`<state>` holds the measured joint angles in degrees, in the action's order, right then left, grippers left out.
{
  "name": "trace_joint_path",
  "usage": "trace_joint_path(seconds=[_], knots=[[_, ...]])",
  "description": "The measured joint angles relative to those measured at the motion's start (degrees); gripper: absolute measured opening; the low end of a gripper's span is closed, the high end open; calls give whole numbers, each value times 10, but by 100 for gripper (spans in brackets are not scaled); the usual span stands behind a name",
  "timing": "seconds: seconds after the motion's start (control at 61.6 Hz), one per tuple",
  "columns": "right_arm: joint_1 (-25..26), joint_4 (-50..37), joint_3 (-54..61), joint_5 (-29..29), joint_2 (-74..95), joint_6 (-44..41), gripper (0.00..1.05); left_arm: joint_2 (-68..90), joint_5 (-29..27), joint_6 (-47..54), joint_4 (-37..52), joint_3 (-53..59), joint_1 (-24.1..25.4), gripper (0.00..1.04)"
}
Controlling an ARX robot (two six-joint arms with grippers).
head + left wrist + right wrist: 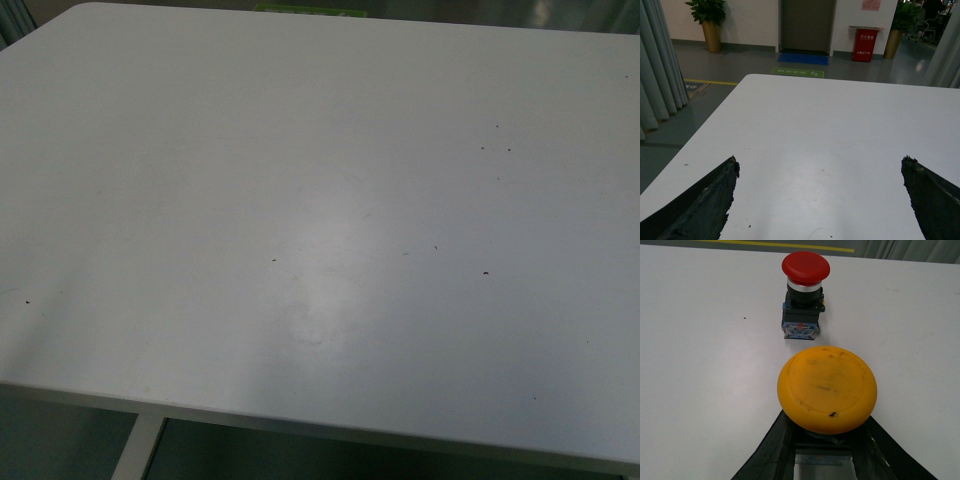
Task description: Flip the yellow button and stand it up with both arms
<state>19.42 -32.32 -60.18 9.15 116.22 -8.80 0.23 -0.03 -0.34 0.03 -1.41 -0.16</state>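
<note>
In the right wrist view the yellow button [827,388] fills the middle, its round yellow-orange cap turned toward the camera. My right gripper [824,432] is shut on the button's body just behind the cap, and the cap hides most of that body. In the left wrist view my left gripper [820,167] is open, its two dark fingertips [722,187] wide apart over bare white table [830,120] with nothing between them. The front view shows only the table [300,200], with no arm and no button in it.
A red-capped push button [804,295] with a black-and-blue body stands on the table beyond the yellow one in the right wrist view. The table's far edge, a grey curtain [660,65], a red bin [863,45] and potted plants [710,22] show in the left wrist view.
</note>
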Motion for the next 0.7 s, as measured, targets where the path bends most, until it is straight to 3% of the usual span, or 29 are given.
trace_joint_path(seconds=[0.698], knots=[[0, -5, -15, 1, 24, 7, 23, 0, 0, 0, 0, 0, 0, 98]])
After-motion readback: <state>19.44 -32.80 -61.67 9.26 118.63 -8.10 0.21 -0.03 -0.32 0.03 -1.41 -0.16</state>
